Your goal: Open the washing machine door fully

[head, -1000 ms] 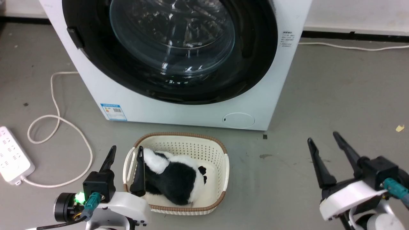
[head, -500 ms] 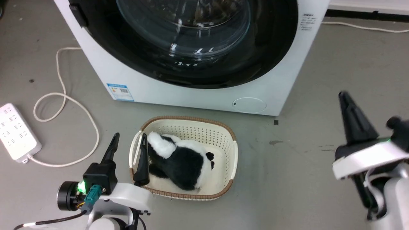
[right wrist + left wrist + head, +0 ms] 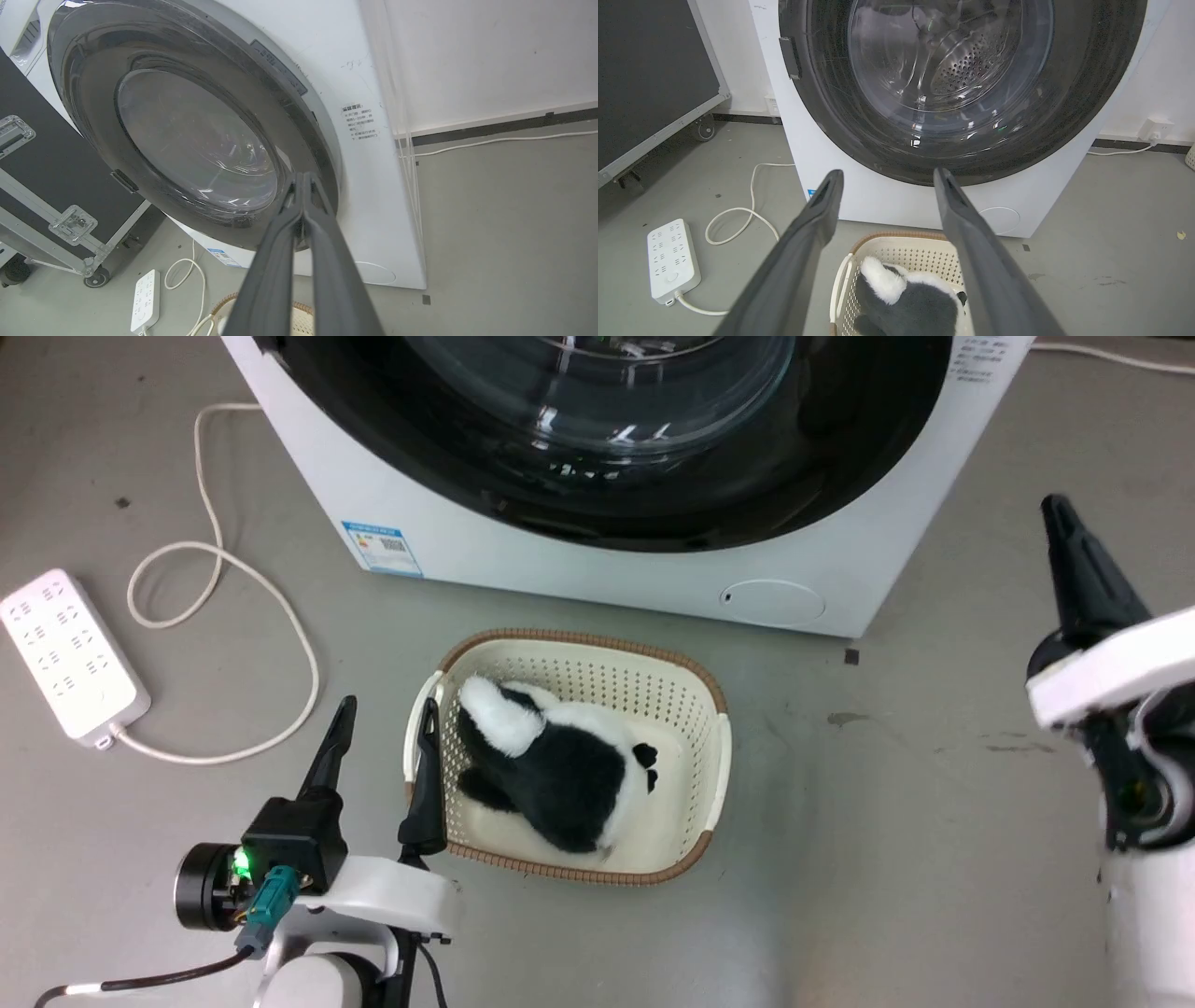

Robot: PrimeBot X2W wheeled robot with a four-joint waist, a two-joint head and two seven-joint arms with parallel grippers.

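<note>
Right pincer, spread a second ago, is now clenched empty and has climbed to three o'clock, nearing the large round glossy black washing machine door, slightly ajar at twelve o'clock. Left pincer stays released at seven o'clock.

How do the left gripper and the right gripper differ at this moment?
The left gripper is open, its jaws wide apart; the right gripper is shut, its jaws pressed together. In the head view the left gripper sits low by the basket, while the right gripper reaches higher, beside the washer. Both have long dark fingers and hold nothing.
</note>
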